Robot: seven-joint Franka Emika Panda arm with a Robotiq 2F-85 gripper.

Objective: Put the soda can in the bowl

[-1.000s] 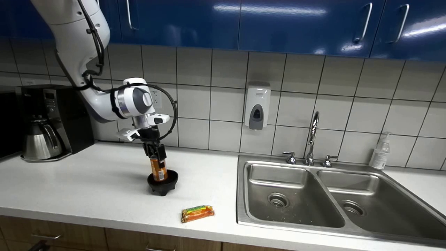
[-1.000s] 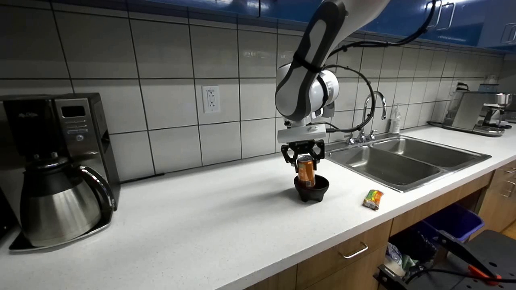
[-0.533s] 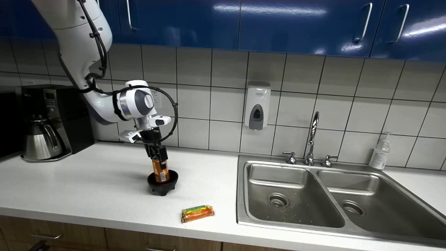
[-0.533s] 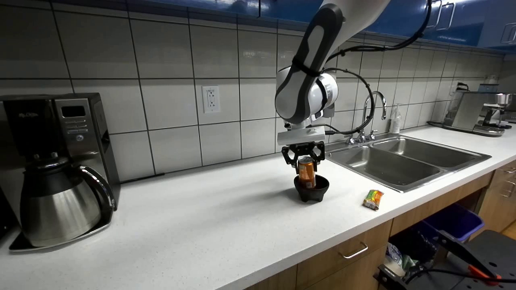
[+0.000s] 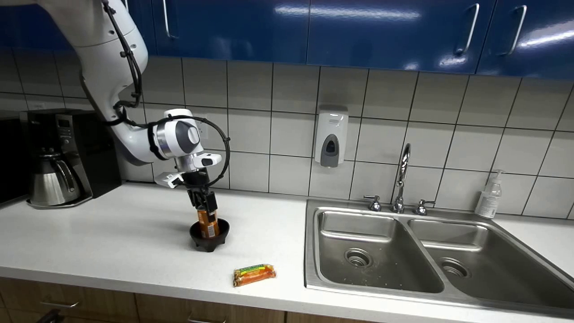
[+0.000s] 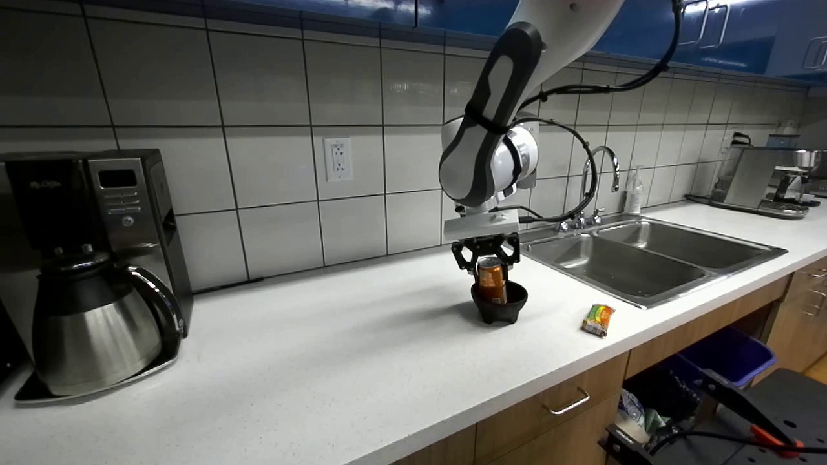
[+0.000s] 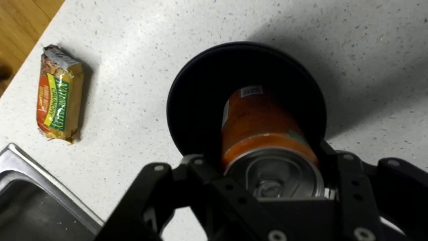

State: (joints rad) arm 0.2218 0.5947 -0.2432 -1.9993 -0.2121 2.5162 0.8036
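Observation:
The orange soda can (image 5: pixel 209 228) with a silvery top stands nearly upright, slightly tilted, with its lower end inside the black bowl (image 5: pixel 209 243). Both exterior views show this; the can (image 6: pixel 492 285) rises above the bowl's rim (image 6: pixel 501 312). My gripper (image 6: pixel 492 274) points down, its fingers on either side of the can's upper part, shut on it. In the wrist view the can (image 7: pixel 257 124) leans across the dark bowl (image 7: pixel 197 97), its lid between the fingers of the gripper (image 7: pixel 269 152). The can's base is hidden, so I cannot tell whether it touches the bowl's floor.
A flat orange-green snack packet (image 5: pixel 254 274) lies on the white counter (image 5: pixel 112 242) near the front edge. The steel sink (image 5: pixel 309 251) is to its right. A coffee maker (image 6: pixel 129 206) stands at the left end. The tiled wall (image 6: pixel 271 168) rises behind.
My gripper has moved down a little, and the can has come down with it deeper into the bowl. The bowl and the snack packet have not moved.

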